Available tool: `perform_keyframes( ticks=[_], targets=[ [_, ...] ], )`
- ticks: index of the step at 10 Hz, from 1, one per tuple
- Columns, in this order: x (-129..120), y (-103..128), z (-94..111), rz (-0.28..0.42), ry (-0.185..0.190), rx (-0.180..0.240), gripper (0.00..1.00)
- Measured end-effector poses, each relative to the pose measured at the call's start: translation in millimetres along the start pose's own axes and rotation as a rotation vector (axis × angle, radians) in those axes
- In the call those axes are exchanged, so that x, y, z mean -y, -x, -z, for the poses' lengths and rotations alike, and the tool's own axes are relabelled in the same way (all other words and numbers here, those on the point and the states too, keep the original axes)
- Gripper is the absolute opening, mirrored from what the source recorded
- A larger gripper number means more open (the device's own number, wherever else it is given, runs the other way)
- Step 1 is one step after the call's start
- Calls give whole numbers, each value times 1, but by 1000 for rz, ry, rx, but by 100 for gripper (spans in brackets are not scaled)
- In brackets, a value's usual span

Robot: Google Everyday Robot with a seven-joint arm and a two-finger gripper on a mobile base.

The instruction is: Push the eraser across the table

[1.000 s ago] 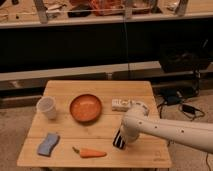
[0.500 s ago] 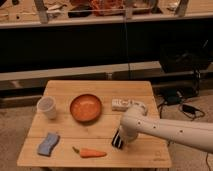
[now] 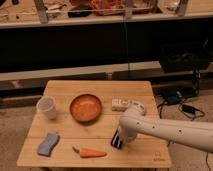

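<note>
The table (image 3: pixel 100 90) is a light wooden slatted top. My white arm reaches in from the right, and its gripper (image 3: pixel 118 137) points down onto the table's front right part. A small black block, the eraser (image 3: pixel 115 144), sits right at the gripper's tip. It is partly hidden and hard to tell apart from the gripper. The carrot (image 3: pixel 90 153) lies a short way to its left, near the front edge.
An orange bowl (image 3: pixel 85 107) sits mid-table, with a white cup (image 3: pixel 47 107) at the left. A blue-grey sponge (image 3: pixel 48 144) lies at the front left. A white bottle (image 3: pixel 120 104) lies behind the arm. Cables and a black box are on the floor to the right.
The gripper has crept very slightly to the left at the same spot. Nothing else has moved.
</note>
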Motion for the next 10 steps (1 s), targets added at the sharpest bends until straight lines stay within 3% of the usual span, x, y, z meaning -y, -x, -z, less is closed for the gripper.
perform_keyframes(
  ticks=[10],
  targets=[
    [7,8,-1,23,-5,-1,0]
  ],
)
